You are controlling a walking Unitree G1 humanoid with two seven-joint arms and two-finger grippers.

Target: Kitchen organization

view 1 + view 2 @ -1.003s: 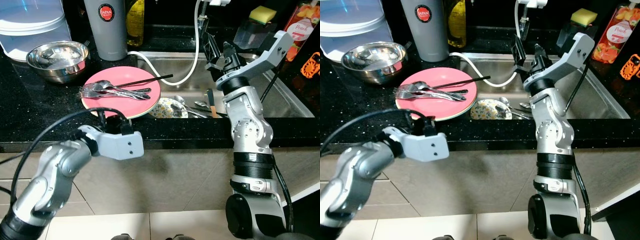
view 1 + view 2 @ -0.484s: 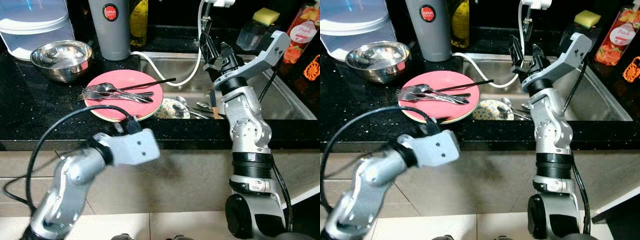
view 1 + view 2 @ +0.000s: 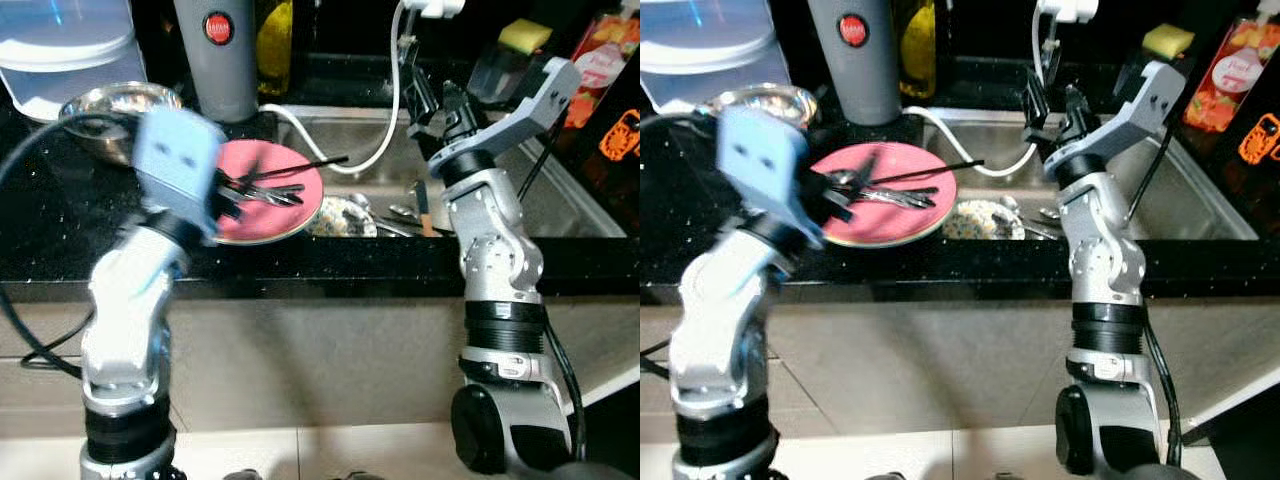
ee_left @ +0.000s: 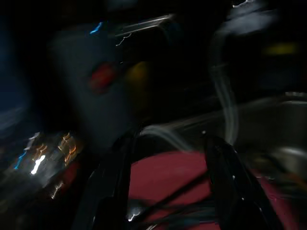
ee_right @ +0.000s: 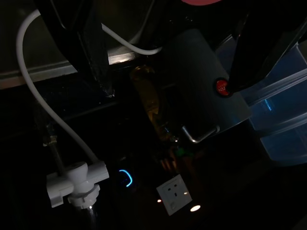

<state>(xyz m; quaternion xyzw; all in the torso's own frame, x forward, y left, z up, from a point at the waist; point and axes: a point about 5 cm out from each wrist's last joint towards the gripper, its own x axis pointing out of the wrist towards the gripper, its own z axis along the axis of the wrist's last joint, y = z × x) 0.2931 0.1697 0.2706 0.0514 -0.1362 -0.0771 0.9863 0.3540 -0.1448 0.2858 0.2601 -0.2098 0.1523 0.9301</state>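
A pink plate (image 3: 275, 205) lies on the black counter (image 3: 60, 230) beside the sink, holding forks, spoons and a black chopstick (image 3: 268, 186). My left gripper (image 3: 840, 192) is blurred and hovers at the plate's left rim. In the left wrist view its fingers (image 4: 229, 184) stand apart, open, with the plate (image 4: 165, 175) between them. My right gripper (image 3: 432, 100) is raised over the sink (image 3: 560, 190), open and holding nothing. A floral dish (image 3: 340, 216) and loose spoons (image 3: 402, 210) lie in the sink.
A steel bowl (image 3: 105, 105), a grey flask (image 3: 212, 55), an oil bottle (image 3: 272, 30) and a white container (image 3: 60, 50) stand at the back left. A white hose (image 3: 388, 130) hangs into the sink. A yellow sponge (image 3: 525, 34) and a peach bottle (image 3: 600, 60) sit at the back right.
My left arm has swung up from below the counter's edge to the pink plate's left rim. The right arm has stayed over the sink.
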